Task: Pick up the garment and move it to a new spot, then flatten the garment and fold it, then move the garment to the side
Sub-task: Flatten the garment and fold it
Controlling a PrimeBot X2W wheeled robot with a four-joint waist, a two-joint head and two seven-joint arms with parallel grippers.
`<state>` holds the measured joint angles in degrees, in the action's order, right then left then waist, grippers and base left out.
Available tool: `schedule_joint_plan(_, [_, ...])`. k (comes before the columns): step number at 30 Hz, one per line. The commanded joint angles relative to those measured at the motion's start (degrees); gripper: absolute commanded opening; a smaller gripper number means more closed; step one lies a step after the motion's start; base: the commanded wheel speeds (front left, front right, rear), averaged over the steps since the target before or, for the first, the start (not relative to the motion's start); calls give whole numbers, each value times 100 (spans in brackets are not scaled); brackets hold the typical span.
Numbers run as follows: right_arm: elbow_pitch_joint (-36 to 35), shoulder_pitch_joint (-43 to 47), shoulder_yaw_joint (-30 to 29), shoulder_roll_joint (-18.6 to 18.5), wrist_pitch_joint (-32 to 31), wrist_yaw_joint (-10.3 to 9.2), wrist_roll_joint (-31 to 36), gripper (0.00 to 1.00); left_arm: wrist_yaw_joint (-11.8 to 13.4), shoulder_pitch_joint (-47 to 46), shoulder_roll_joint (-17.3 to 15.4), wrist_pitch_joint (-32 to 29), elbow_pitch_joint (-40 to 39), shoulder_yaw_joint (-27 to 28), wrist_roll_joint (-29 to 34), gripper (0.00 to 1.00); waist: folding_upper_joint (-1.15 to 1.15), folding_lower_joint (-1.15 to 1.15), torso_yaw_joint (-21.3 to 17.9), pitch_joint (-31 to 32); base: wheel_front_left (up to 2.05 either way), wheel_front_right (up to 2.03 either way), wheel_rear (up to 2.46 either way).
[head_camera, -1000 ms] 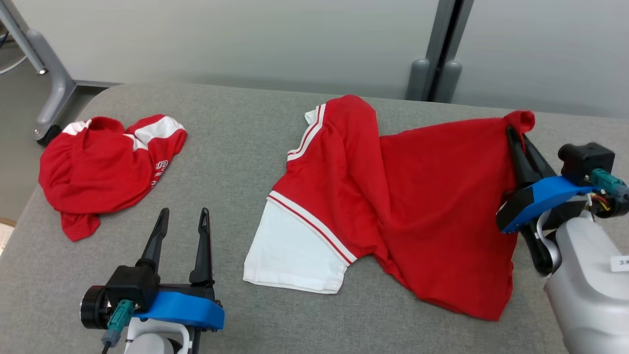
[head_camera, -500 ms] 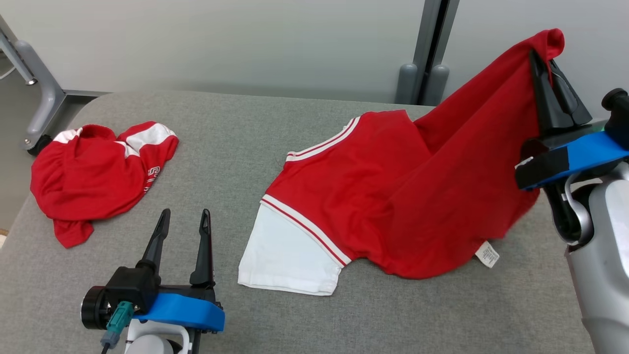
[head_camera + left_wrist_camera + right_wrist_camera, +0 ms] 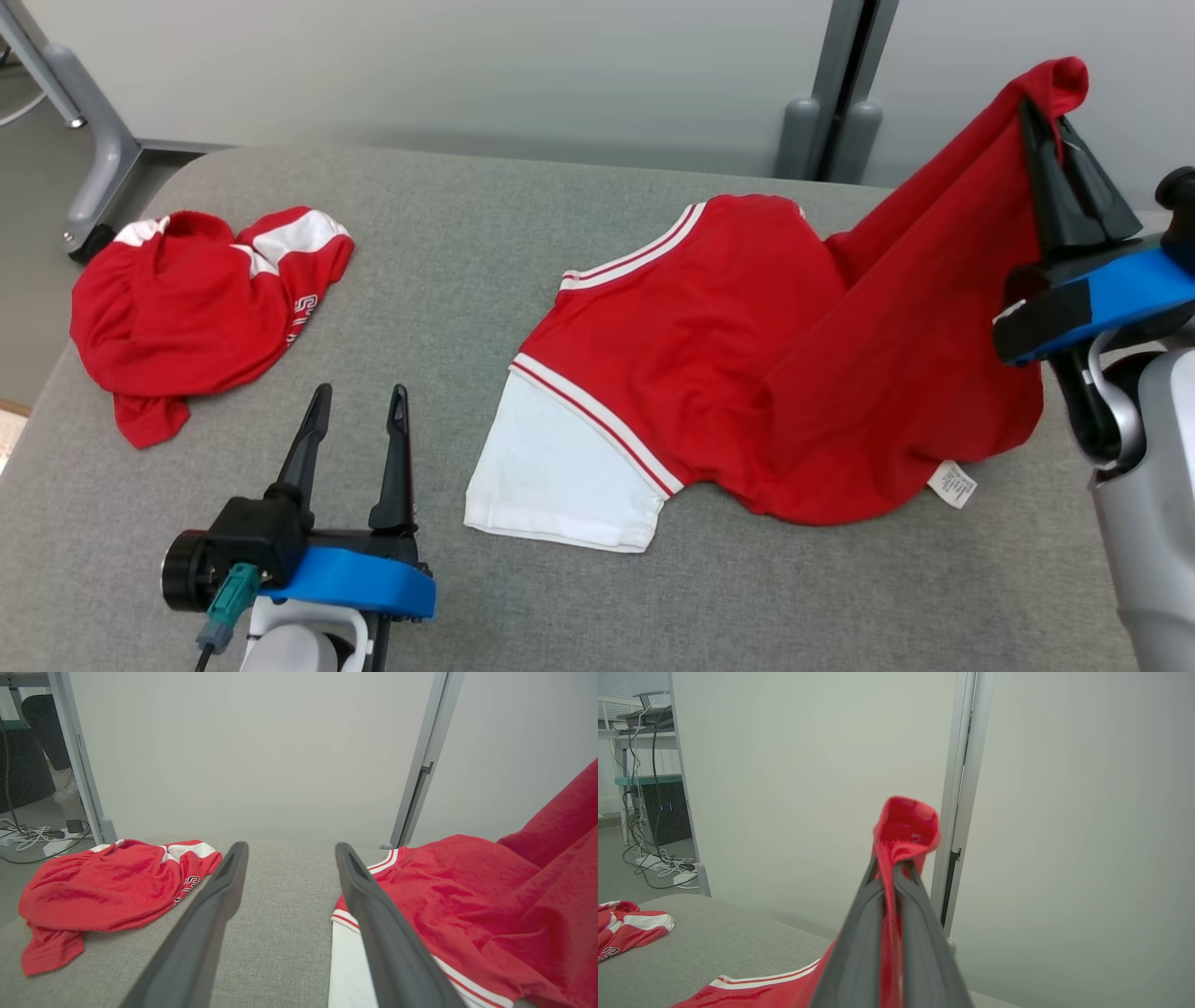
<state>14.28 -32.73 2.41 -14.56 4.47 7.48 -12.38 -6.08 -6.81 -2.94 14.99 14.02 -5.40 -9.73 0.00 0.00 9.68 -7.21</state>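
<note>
surface: grey padded table (image 3: pixel 448 233) | centre-right: red-white garment (image 3: pixel 709 373), partly lying | left: crumpled red shirt (image 3: pixel 187 308)

The head view looks forward and down over the grey table (image 3: pixel 579 233) from above. Both wrist views sit, the left lower than the right, close behind their own fingers (image 3: pixel 205 924), facing the rear wall (image 3: pixel 257 756). All three share the red garment (image 3: pixel 794 373).

1. Setting: an indoor robotics lab or test bay.
2. Pale partition panels (image 3: pixel 467 75) on grey metal posts (image 3: pixel 845 84) wall off the work area.
3. The work surface (image 3: pixel 448 280) is padded and covered in plain grey fabric.
4. Past the partition, loose cables (image 3: pixel 658 864) and a power strip (image 3: pixel 56 847) lie on the floor.
5. A dark equipment box (image 3: pixel 649 816) with small lit indicators sits under a metal-framed bench.
</note>
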Motion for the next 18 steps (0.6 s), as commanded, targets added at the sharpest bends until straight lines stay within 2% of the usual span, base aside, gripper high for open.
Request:
schedule_joint_plan(1, [55, -120, -45, -50, -26, 3, 74, 0, 15, -110, 8, 29, -40, -39, -34, 100, 0, 0, 71, -88, 0, 0, 0])
schedule_joint_plan(8, [665, -784, -68, -278, -72, 3, 306, 0, 54, -366, 9, 29, -54, -244, -142, 100, 0, 0, 349, -405, 0, 0, 0])
schedule_joint_plan(18, [2341, -2243, -247, -757, -47, 3, 765, 0, 125, -827, 10, 29, -54, -625, -392, 100, 0, 0, 882, -992, 0, 0, 0])
